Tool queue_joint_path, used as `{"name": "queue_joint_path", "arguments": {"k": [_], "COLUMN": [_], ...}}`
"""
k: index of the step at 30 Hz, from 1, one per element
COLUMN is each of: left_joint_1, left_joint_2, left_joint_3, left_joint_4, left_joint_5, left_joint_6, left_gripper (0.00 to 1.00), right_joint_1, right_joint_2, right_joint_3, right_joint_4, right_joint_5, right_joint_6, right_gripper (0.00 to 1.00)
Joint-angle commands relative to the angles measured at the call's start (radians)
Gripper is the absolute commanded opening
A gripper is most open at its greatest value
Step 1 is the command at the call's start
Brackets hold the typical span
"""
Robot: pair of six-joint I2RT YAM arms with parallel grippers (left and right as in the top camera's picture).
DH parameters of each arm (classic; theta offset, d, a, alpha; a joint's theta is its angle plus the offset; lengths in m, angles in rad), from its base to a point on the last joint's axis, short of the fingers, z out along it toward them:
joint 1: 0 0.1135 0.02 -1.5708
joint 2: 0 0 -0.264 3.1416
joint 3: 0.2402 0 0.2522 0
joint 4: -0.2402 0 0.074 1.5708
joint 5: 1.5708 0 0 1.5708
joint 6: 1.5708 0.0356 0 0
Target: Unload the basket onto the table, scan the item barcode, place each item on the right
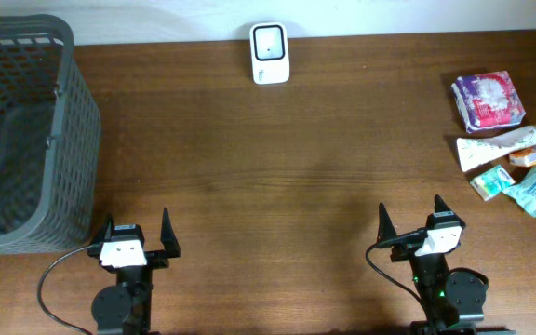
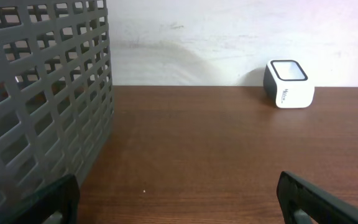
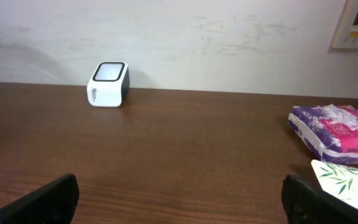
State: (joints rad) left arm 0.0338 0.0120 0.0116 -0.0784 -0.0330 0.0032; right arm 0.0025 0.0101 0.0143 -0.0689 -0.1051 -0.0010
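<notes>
The brown wooden tabletop [image 1: 296,167] met a scuffed white wall [image 3: 229,43]. The scanner [image 1: 270,53] sat at its far edge, with the packets [image 1: 491,149] far right. The left hand [image 1: 138,228] and right hand [image 1: 410,212] stood released, empty. The basket [image 1: 26,140] at left was cut off.

The left gripper [image 1: 138,230] and right gripper [image 1: 410,217] each have pointed black fingers [image 1: 167,223], a white block [image 1: 122,249] and a thin black cable [image 1: 45,282].

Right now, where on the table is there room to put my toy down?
The bare middle is free, between the basket on the left, the scanner at the back, and the left gripper and right gripper in front. It's crowded at the right edge, where the packets huddle.
</notes>
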Motion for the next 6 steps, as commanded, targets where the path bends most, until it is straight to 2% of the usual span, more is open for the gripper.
{"name": "queue_joint_path", "arguments": {"k": [1,6], "left_joint_1": [-0.005,-0.005], "left_joint_2": [-0.007,-0.007], "left_joint_3": [-0.003,-0.003], "left_joint_4": [-0.005,-0.005], "left_joint_5": [0.012,0.012], "left_joint_6": [-0.006,-0.006], "left_gripper": [0.99,0.99], "right_joint_1": [-0.003,-0.003], "right_joint_2": [-0.007,-0.007], "right_joint_3": [-0.009,-0.009], "right_joint_4": [-0.003,-0.003], "right_joint_5": [0.012,0.012], "right_joint_6": [-0.002,-0.002], "right_gripper": [0.99,0.99]}}
